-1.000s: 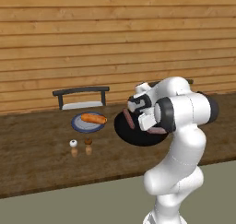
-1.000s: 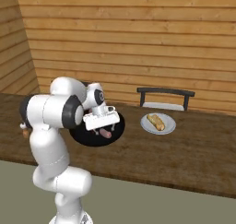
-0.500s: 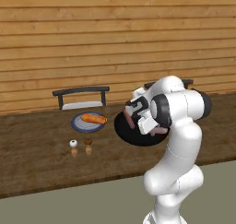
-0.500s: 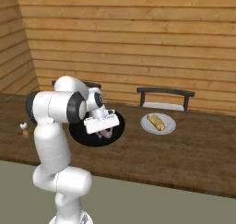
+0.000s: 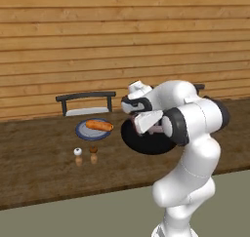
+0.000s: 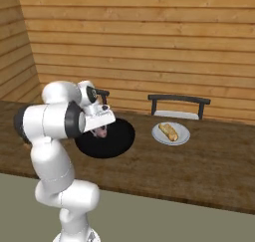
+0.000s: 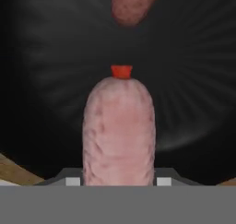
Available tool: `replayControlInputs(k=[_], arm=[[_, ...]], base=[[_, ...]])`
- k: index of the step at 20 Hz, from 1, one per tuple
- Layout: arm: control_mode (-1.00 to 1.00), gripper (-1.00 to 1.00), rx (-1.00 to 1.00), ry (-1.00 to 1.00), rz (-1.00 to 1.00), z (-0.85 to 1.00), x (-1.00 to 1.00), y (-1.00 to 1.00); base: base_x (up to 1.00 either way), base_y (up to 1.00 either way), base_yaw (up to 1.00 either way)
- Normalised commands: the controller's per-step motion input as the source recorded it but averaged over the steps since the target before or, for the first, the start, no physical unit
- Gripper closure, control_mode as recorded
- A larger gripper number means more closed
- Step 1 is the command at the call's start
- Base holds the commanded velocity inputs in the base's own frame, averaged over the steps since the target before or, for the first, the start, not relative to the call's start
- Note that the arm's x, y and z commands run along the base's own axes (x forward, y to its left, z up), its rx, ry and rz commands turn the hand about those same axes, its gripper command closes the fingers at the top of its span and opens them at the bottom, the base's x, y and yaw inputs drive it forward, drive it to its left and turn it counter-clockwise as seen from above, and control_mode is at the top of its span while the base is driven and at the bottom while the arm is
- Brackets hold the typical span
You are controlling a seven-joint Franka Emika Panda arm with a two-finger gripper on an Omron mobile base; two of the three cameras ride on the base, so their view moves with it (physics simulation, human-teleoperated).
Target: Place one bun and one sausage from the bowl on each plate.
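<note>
Flat, even rendered light in both base views, no glare, only a faint soft shadow under the arm on the table, hand view pretty dim, black bowl with pale streaky sheen, pink sausage close up, soft and blurry

Rendered kitchen or dining corner in a home: horizontal wood-plank walls, long dark wooden desk, dark chair pushed in behind it. Tableware and food laid out: blue-grey plate with a bun, black bowl, salt and pepper shakers.
</note>
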Motion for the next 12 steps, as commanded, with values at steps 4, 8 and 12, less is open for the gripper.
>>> replayControlInputs(k=[4,8,12], arm=[[-1.00,1.00,0.08,-0.14,0.00,0.21,0.14,0.93],[-1.00,1.00,0.09,-0.17,0.01,0.02,0.36,0.96],[-1.00,1.00,0.10,-0.16,0.08,0.00,0.66,0.77]], base=[[0.00,0.00,0.00],[0.00,0.00,0.00],[0.00,0.00,0.00]])
